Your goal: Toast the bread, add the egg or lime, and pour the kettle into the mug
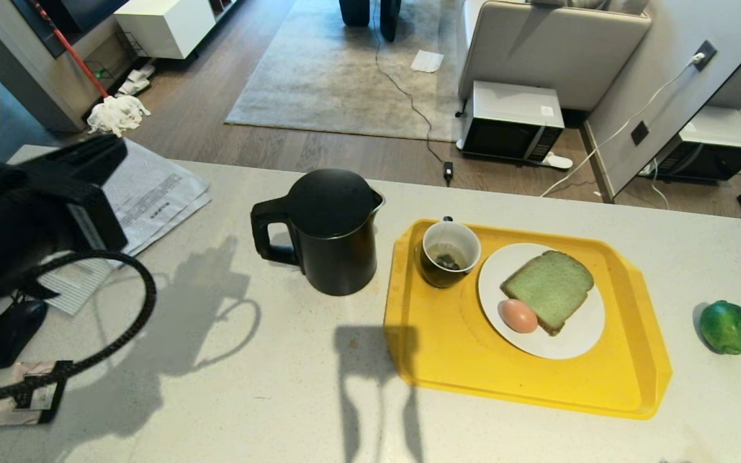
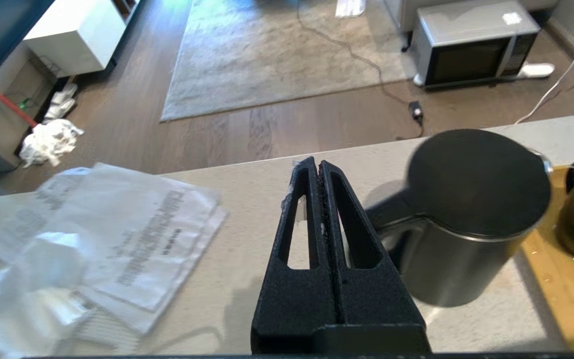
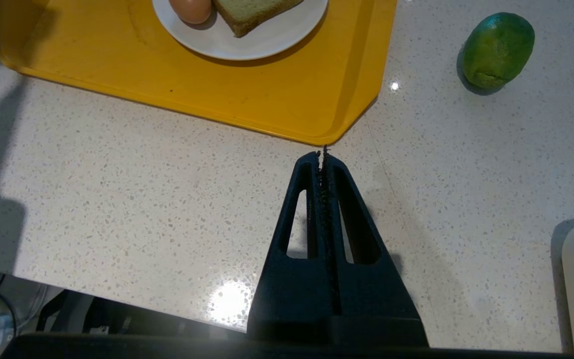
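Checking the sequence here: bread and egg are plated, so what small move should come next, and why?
Probably draw the left gripper back from the kettle handle: its fingers are shut, holding nothing.

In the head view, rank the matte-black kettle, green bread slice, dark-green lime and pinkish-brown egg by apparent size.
1. Matte-black kettle, clearly largest.
2. Green bread slice.
3. Dark-green lime.
4. Pinkish-brown egg, somewhat smaller than the lime.
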Tool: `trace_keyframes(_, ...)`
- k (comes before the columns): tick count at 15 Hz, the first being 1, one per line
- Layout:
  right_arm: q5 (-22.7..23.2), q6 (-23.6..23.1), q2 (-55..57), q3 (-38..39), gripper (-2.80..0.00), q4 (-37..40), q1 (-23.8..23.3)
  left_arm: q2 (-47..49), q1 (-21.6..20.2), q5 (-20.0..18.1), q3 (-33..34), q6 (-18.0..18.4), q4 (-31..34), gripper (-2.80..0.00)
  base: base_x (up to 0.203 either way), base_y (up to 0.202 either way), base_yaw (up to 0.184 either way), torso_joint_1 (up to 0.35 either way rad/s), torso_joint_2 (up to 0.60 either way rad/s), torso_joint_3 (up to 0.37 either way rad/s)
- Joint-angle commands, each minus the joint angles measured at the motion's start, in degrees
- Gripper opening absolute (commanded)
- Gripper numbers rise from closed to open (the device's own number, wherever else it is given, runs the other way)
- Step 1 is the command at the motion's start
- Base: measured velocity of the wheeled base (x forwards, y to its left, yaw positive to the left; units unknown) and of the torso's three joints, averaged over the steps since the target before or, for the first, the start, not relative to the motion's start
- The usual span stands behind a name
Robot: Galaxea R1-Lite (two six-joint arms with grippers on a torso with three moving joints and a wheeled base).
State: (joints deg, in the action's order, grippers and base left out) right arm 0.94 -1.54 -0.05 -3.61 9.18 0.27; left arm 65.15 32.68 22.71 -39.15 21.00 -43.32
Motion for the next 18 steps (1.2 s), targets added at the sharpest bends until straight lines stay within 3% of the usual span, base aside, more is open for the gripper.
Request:
trace_keyframes(1,0.0,0.0,0.0,-0.1,-2.8,0.1,0.0,-4.9,-6.1,-4.3,-7.9,-0.3,13.3,-2.8,0.0,0.0,0.0,0.0,0.0,0.0)
trace_keyframes(3,0.0,0.0,0.0,0.0,-2.8,0.0,0.0,-6.5,-10.8,-10.1,-9.0,0.0,14.8,-2.8,0.0,0.0,0.0,0.0,0.0,0.0)
trace_keyframes(5,0.0,0.0,0.0,0.0,-2.8,0.1,0.0,-11.8,-11.4,-12.7,-5.5,0.8,15.4,-2.8,0.0,0.0,0.0,0.0,0.0,0.0)
trace_keyframes(8,0.0,0.0,0.0,0.0,-2.8,0.0,0.0,-25.3,-14.5,-13.7,5.2,1.5,17.5,-2.8,0.0,0.0,0.0,0.0,0.0,0.0)
trace_keyframes(12,0.0,0.0,0.0,0.0,-2.8,0.0,0.0,-40.9,-23.2,-15.0,20.3,2.0,24.8,-2.8,0.0,0.0,0.0,0.0,0.0,0.0)
trace_keyframes(15,0.0,0.0,0.0,0.0,-2.8,0.0,0.0,-48.1,-33.0,-23.7,30.2,1.7,26.5,-2.8,0.0,0.0,0.0,0.0,0.0,0.0)
trace_keyframes(18,0.0,0.0,0.0,0.0,-2.8,0.0,0.0,-55.3,-33.5,-27.1,38.6,1.1,27.5,-2.8,0.0,0.0,0.0,0.0,0.0,0.0)
